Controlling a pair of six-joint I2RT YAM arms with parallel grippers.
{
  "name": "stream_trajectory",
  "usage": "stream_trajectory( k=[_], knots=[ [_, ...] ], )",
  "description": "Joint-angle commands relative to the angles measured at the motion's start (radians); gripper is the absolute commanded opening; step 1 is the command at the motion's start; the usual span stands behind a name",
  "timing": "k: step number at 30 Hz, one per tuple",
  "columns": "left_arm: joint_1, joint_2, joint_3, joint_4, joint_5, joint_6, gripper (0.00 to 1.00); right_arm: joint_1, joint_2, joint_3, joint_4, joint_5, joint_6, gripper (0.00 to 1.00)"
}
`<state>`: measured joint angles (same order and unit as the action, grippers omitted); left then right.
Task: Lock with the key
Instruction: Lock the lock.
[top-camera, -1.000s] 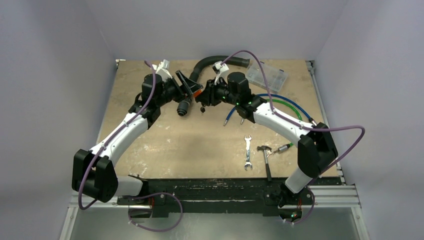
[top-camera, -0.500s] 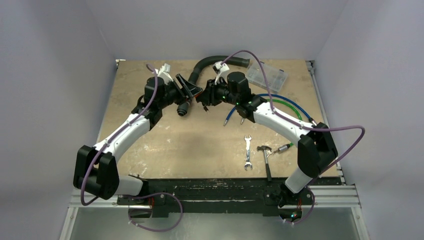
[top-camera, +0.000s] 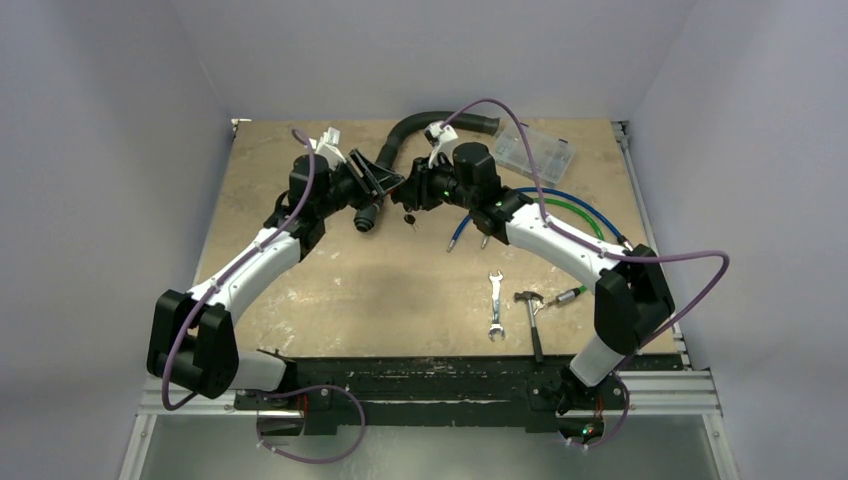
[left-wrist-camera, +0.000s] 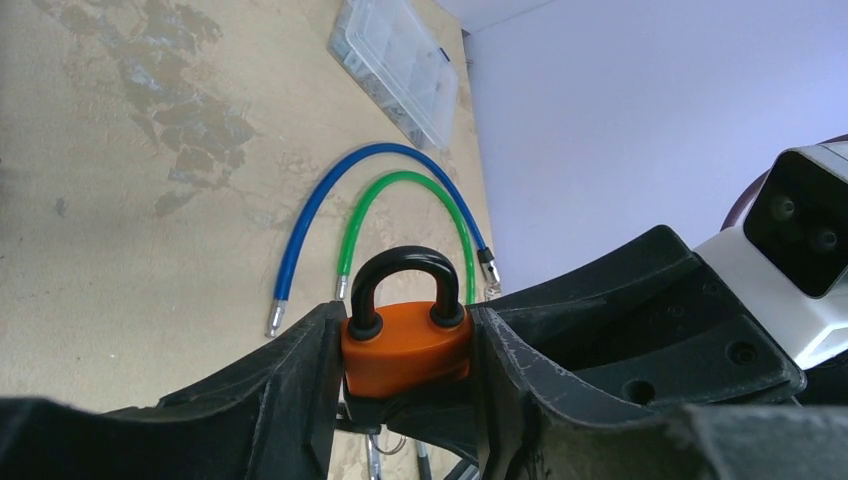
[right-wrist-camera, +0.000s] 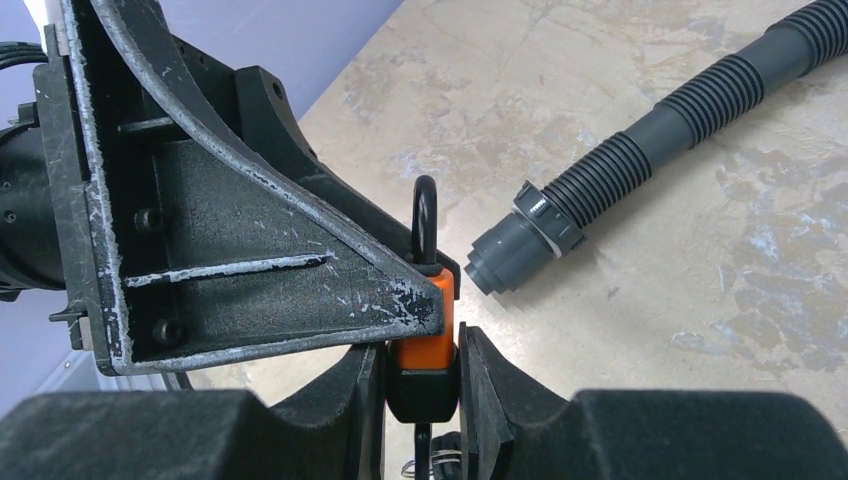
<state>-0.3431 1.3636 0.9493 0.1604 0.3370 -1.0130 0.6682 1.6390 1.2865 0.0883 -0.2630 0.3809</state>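
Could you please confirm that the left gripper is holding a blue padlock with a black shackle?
Not quite: the padlock clamped in the left gripper is orange, not blue, as the left wrist view shows. Its shackle is indeed black.

Padlock: no brand, number or lettering legible on the orange body.
Parts box, behind the padlock: no readable label.
Hose collar, left of the padlock: pale marks, too small to read.
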Motion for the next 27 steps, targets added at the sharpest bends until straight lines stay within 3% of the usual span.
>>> stream_trajectory(
  k=[1,3,5,10,14,27],
  knots=[
    [-0.002,0.000,-0.015,0.032,0.019,-0.005,0.13,0.007,-0.010,0.048,0.100,0.006,0.002,0.07],
    [0.004,-0.002,-0.005,0.017,0.013,0.007,0.00,0.005,-0.011,0.048,0.105,-0.032,0.004,0.17],
    [0.016,-0.008,0.005,-0.006,0.001,0.020,0.00,0.003,-0.019,0.047,0.096,-0.030,-0.004,0.25],
    [0.039,-0.025,0.020,-0.030,-0.011,0.046,0.00,-0.013,-0.058,0.034,0.054,-0.067,-0.048,0.57],
    [0.043,-0.031,0.033,-0.040,-0.015,0.054,0.00,-0.033,-0.082,0.010,0.012,-0.092,-0.069,0.62],
    [0.046,-0.034,0.035,-0.032,-0.010,0.049,0.00,-0.032,-0.040,-0.026,-0.058,-0.104,-0.094,0.58]
  ],
)
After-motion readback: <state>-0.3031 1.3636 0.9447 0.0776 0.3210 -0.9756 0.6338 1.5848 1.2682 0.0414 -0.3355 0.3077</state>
